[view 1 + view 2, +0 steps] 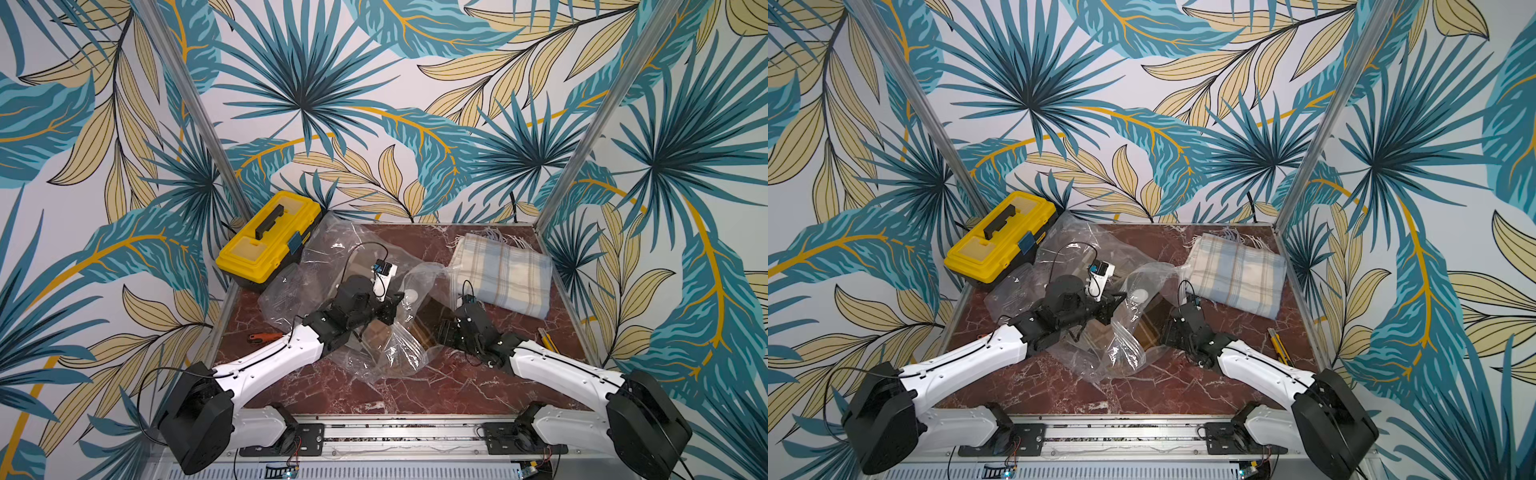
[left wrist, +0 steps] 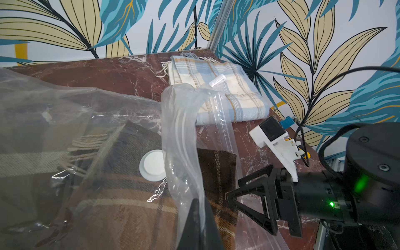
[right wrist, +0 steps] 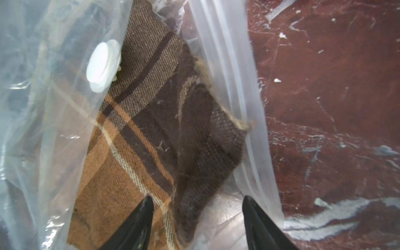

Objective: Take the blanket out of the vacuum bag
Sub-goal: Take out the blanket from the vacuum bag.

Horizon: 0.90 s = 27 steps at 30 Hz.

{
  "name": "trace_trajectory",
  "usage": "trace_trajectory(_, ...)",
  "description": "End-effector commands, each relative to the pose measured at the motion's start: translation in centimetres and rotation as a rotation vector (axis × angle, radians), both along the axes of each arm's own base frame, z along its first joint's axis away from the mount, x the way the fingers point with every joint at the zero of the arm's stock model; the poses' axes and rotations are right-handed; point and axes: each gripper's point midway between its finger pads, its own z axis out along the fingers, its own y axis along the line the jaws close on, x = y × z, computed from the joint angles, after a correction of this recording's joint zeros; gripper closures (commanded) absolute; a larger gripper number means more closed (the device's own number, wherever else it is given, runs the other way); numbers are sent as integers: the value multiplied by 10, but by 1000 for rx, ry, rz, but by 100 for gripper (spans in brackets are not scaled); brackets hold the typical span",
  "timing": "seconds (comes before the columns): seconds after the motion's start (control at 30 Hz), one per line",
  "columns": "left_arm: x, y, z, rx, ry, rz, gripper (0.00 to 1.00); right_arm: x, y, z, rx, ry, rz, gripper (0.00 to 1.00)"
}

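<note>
The clear vacuum bag (image 1: 332, 257) (image 1: 1067, 245) lies crumpled across the middle of the table, its white valve (image 2: 152, 165) (image 3: 104, 67) on top. Inside is the brown plaid blanket (image 2: 129, 205) (image 3: 151, 129), one corner poking out of the bag's open mouth (image 1: 430, 316). My left gripper (image 2: 198, 201) is shut on a bunched strip of the bag's plastic near the mouth. My right gripper (image 3: 198, 198) (image 2: 233, 187) is open at the mouth. Its fingers straddle the blanket's dark corner without pinching it.
A folded pale blue-and-cream plaid blanket (image 1: 503, 272) lies at the back right, with a small clear clip (image 2: 217, 80) on it. A yellow toolbox (image 1: 268, 239) sits at the back left. An orange-handled tool (image 1: 264, 337) lies at the left edge, a yellow utility knife (image 1: 546, 337) at the right.
</note>
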Motion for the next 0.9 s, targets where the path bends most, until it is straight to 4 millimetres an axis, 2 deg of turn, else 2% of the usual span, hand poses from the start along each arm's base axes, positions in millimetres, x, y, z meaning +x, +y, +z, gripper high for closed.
trace_trajectory(0.0, 0, -2, 6, 6, -8, -7, 100, 3, -8, -13, -61, 3, -9, 32)
trace_trajectory(0.3, -1, 0, 4, 19, -5, -2, 100, 35, 13, -10, -47, -38, 55, 32)
trace_trajectory(0.57, 2, 0, 0, 32, -3, 5, 100, 49, 26, -1, -1, -49, 92, 35)
trace_trajectory(0.63, 3, -1, 0, 30, 0, 3, 100, 50, 32, -1, 18, -41, 104, 39)
trace_trajectory(0.8, 4, -4, -3, 30, 4, -1, 100, 51, 43, -11, 63, -11, 128, 60)
trace_trajectory(0.87, 5, -4, -3, 33, 4, 0, 100, 50, 47, -16, 69, 10, 136, 61)
